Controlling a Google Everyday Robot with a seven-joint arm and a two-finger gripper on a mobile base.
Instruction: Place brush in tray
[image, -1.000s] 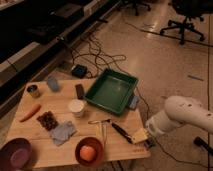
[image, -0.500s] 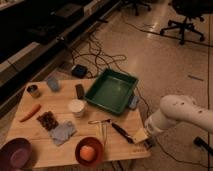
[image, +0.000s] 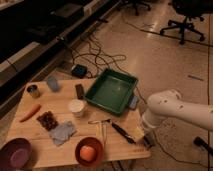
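Orange bowl (image: 89, 152): the nearest thing to the camera, well off to the tool's side toward the counter's middle; it plays no part in this step.
Counter (image: 120, 147): pale wood. The tool works at its near corner, close to the edge.
Tool (image: 143, 136): low over that near corner at the end of the white arm. Its jaws stand apart and nothing shows between them.
Brush (image: 123, 133): flat on the counter just beside the tool, on the side toward the counter's middle. It is not yet in the tray and lies slanted, one end aimed at the tool and the other aimed away toward the counter's middle.
Step in hand: by my judgement this is the approach to grasp the brush; no lift has begun.
Doing it well: turn the jaws across the slim handle, not along it. Come down near its middle so it hangs level, and let the fingertips reach almost to the wood before closing. A thin stick may roll away from a one-sided touch.
T-shaped implement (image: 102, 122): just past the brush's far end from the tool. Keep the jaws off it.
Tray (image: 111, 92): beyond the tool and the brush, farther from the camera, with its green bottom bare.
Carry: raise the brush above the tray's raised side, then move over the bare bottom and lower it before letting go.
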